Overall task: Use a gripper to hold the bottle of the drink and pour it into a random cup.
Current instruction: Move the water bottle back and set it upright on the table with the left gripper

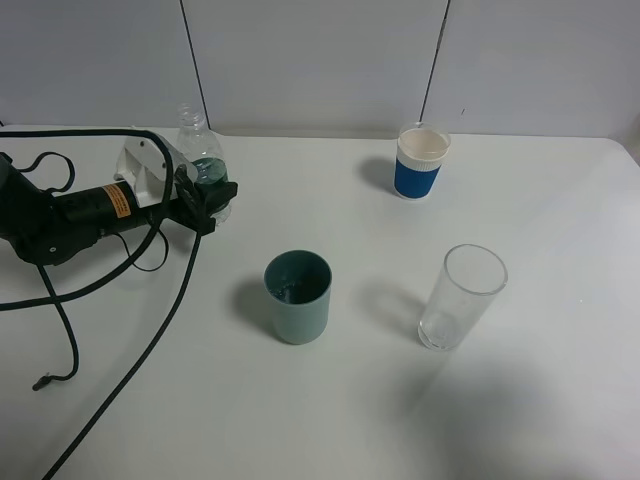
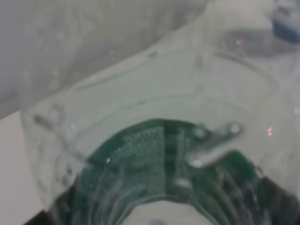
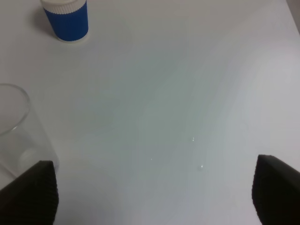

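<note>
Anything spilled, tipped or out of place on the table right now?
Nothing stands out. The teal cup, the clear glass and the white cup with the blue sleeve all stand upright and apart, with no spill visible on the table. The left gripper has its jaws closed on the upright bottle.

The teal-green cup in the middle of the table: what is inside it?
The teal-green cup shows only a dark interior with a small glint near the bottom. Whether that is liquid cannot be told. Its near inner wall is hidden by the rim.
</note>
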Robot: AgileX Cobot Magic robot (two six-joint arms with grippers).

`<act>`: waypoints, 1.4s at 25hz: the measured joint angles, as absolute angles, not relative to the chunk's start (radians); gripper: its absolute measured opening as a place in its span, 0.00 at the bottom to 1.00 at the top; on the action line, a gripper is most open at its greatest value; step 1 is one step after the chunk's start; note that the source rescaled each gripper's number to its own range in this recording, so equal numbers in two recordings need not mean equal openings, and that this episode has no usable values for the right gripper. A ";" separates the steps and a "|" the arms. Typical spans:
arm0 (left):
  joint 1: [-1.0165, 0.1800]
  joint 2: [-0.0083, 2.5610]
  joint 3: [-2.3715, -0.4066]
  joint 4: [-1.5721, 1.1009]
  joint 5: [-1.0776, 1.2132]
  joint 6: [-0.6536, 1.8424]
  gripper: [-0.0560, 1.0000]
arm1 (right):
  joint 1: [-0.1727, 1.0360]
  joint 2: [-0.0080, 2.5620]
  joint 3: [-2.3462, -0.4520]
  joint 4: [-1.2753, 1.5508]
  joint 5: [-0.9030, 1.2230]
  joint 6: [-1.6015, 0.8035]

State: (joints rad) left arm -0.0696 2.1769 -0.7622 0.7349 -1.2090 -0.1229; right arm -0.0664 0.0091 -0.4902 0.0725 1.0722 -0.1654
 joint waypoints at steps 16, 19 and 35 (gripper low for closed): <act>-0.070 2.177 -0.762 0.758 -1.210 -0.122 0.11 | -0.066 0.009 -0.490 0.073 1.072 -0.165; -0.070 2.177 -0.762 0.783 -1.210 -0.100 0.11 | -0.066 0.009 -0.490 0.073 1.072 -0.165; -0.070 2.177 -0.762 0.825 -1.210 -0.080 0.11 | -0.066 0.009 -0.490 0.073 1.072 -0.165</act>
State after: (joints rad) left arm -0.0696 2.1769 -0.7622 0.8249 -1.2098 -0.0796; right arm -0.0664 0.0091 -0.4902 0.0725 1.0722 -0.1654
